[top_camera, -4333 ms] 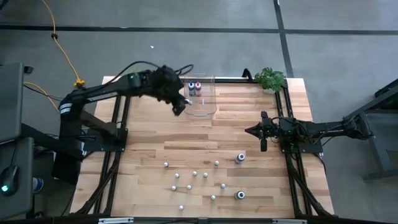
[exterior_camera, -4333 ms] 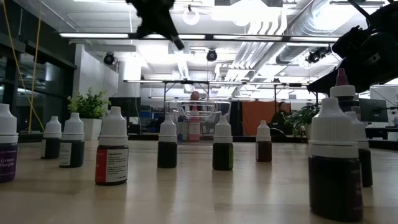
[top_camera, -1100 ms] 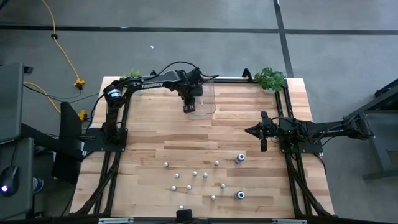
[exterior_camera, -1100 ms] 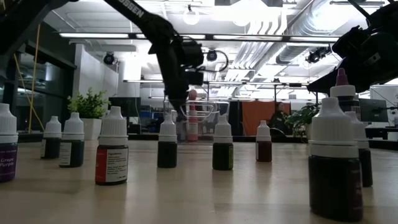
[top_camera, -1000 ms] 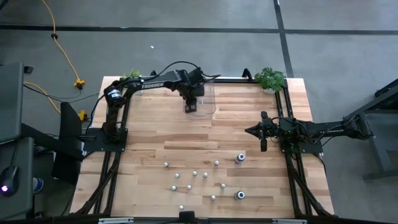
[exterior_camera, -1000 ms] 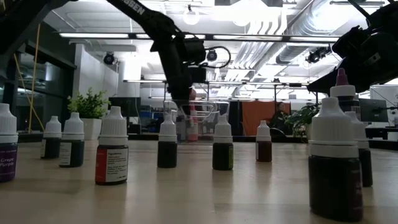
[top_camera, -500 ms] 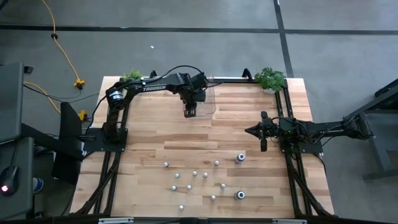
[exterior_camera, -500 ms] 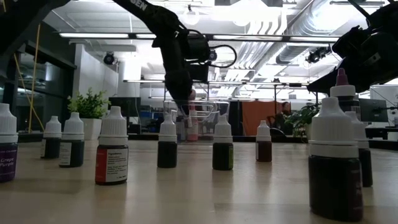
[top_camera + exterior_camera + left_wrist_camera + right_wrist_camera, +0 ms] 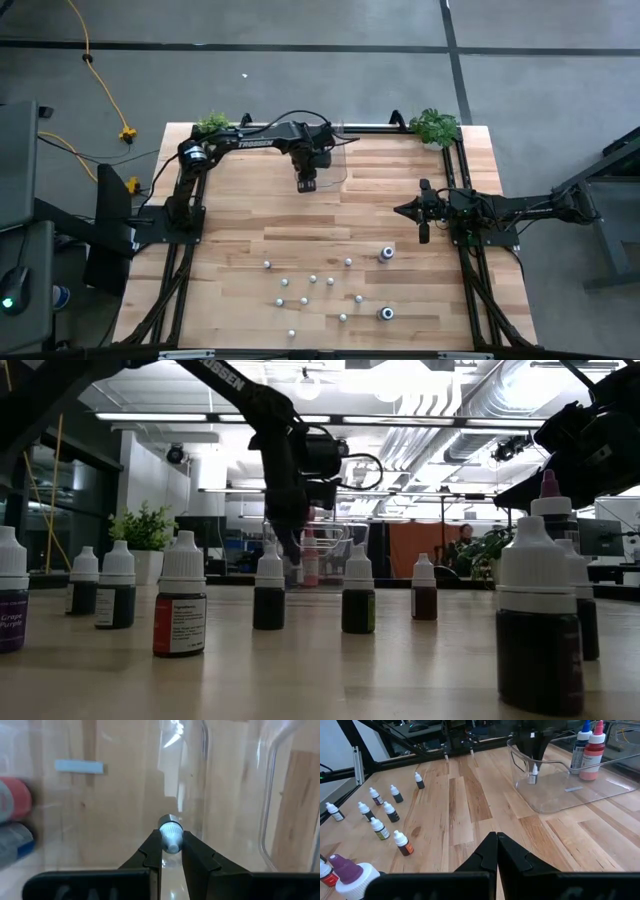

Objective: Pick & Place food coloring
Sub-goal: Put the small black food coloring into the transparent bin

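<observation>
My left gripper (image 9: 307,182) reaches down into the clear plastic bin (image 9: 338,168) at the table's far middle, shut on one tiny white-capped food coloring bottle (image 9: 534,776). Two larger bottles, blue (image 9: 580,745) and red (image 9: 594,749), stand at the bin's far end. Several more tiny bottles (image 9: 314,280) and two larger ones (image 9: 386,254) stand on their bases in the table's near half. My right gripper (image 9: 496,839) waits, shut and holding nothing, over the right side of the table (image 9: 421,222). My left gripper (image 9: 171,837) pinches the bottle's white cap (image 9: 170,831) between its two fingers, coming from above and pointing down. The bottle hangs upright below the fingertips inside the bin (image 9: 555,802). I cannot tell whether its base touches the bin floor.
A potted plant stands at each far corner (image 9: 434,125) (image 9: 210,122). A black frame rail runs along the table's sides (image 9: 470,270). Bare wood lies between the bin and the bottle cluster (image 9: 300,225). In the low view, bottles (image 9: 180,610) line the foreground.
The left arm has stretched a little farther over the bin. Its gripper has shifted slightly toward the table's right and near edge and stayed shut on the bottle. The right arm has kept still.
</observation>
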### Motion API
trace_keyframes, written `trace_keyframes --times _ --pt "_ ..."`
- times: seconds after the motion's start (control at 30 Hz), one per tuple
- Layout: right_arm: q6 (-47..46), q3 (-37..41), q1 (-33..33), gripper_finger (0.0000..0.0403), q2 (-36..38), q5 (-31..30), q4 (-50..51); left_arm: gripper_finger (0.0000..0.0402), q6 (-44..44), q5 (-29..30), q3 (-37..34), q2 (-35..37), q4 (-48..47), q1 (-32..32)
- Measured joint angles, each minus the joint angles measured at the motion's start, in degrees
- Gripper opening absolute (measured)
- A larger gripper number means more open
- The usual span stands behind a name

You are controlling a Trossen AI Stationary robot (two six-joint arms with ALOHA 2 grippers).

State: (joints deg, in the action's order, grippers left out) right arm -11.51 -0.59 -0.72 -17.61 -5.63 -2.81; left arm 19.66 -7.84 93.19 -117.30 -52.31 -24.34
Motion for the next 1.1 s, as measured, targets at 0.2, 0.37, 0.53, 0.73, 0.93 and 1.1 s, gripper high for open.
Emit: trace_keyframes --times 0.2,0.37,0.53,0.73,0.93,1.1 --pt "0.0 0.01 -0.01 0.0 -0.02 0.02 0.04 0.0042 0.0 -0.13 0.0 -0.04 0.63 0.0" --pt "0.0 -0.01 -0.01 0.0 -0.02 0.0 0.02 0.0042 0.0 -0.15 0.0 -0.04 0.74 -0.02" --pt "0.0 0.01 0.01 0.0 -0.03 0.01 0.02 0.0043 -0.35 -0.14 0.0 -0.04 2.39 0.0" --pt "0.0 0.01 0.01 0.0 -0.04 0.01 0.02 0.0043 -0.69 0.53 0.0 -0.04 2.47 -0.02" --pt "0.0 0.0 0.01 0.0 -0.04 0.0 0.02 0.0043 -1.91 0.96 0.0 -0.04 2.47 -0.02" --pt "0.0 -0.01 0.01 0.0 -0.04 0.02 0.02 0.0043 -1.95 0.96 0.0 -0.04 2.47 -0.02"
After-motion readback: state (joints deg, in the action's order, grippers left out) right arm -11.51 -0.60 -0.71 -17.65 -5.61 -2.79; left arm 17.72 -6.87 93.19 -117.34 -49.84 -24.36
